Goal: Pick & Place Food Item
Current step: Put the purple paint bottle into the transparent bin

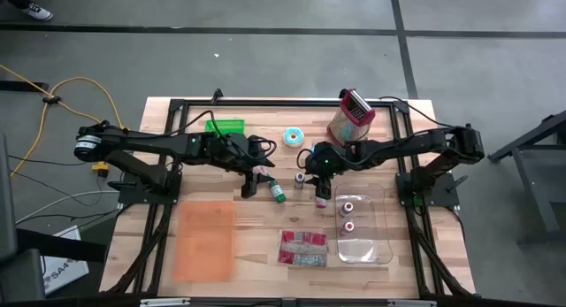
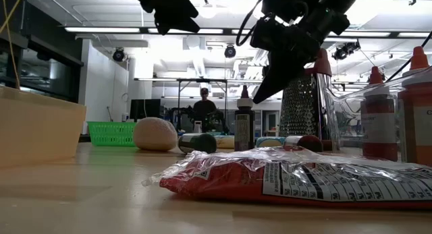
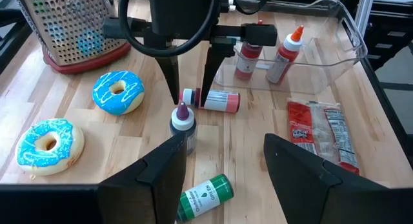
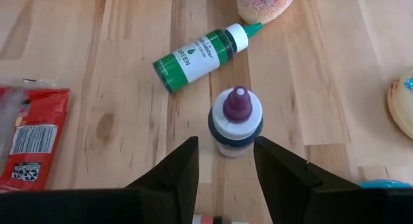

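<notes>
Right gripper [image 4: 224, 161] jaws open, hovering above the upright purple-capped bottle [image 4: 235, 122]; bottle sits just ahead of the fingertips, centred on the gap, no contact visible. Green bottle [image 4: 201, 55] lies on its side just beyond it, near a sugared bun [image 4: 266, 4]. Red bottle [image 3: 216, 100] lies on its side directly below the right fingers. Left gripper [image 3: 222, 161] jaws open, holding nothing, above the table; green bottle below between its fingers, purple-capped one just ahead. Red snack packet [image 4: 24, 133] well off to one side.
</notes>
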Available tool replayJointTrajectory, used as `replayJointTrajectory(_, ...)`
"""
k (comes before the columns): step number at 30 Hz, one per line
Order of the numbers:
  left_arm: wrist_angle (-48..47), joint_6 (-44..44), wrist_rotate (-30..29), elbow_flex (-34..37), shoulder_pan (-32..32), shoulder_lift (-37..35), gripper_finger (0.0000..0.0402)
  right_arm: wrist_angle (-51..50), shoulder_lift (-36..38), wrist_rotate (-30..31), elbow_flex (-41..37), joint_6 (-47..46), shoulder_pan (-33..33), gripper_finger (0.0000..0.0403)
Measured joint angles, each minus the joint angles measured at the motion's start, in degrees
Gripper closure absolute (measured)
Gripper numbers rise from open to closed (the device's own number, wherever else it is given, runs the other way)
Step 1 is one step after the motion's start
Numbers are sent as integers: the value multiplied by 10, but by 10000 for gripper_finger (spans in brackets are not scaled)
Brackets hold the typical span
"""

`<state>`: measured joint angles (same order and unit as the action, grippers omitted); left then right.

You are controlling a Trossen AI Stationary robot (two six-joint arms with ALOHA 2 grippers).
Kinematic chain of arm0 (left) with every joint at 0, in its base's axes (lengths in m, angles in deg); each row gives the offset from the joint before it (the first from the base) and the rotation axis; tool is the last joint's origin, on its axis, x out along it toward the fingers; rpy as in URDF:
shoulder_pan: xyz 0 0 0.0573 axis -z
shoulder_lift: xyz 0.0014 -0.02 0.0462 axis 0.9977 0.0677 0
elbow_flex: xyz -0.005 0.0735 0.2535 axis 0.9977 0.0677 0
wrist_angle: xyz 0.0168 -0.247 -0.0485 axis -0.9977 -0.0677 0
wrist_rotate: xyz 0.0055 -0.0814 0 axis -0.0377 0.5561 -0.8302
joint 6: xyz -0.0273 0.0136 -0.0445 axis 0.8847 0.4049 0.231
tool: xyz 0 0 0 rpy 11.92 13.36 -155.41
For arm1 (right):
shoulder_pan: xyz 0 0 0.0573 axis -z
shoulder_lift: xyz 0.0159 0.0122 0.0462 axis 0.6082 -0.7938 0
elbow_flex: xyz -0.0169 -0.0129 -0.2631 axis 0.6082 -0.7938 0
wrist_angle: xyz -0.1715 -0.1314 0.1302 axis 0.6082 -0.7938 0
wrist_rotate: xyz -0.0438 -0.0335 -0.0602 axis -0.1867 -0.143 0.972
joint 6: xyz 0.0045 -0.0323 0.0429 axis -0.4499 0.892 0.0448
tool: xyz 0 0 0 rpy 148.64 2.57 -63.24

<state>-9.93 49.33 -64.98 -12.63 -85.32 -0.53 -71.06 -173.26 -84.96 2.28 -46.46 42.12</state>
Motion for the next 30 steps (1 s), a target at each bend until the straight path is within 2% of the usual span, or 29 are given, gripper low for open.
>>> replayJointTrajectory(16,0,0,0,0,0,0,202,-1,0,-1,0,5,-1,264)
replayJointTrajectory(26,0,0,0,0,0,0,202,-4,0,0,0,5,-1,197)
replayJointTrajectory(30,0,0,0,0,0,0,202,9,0,15,0,5,-1,186)
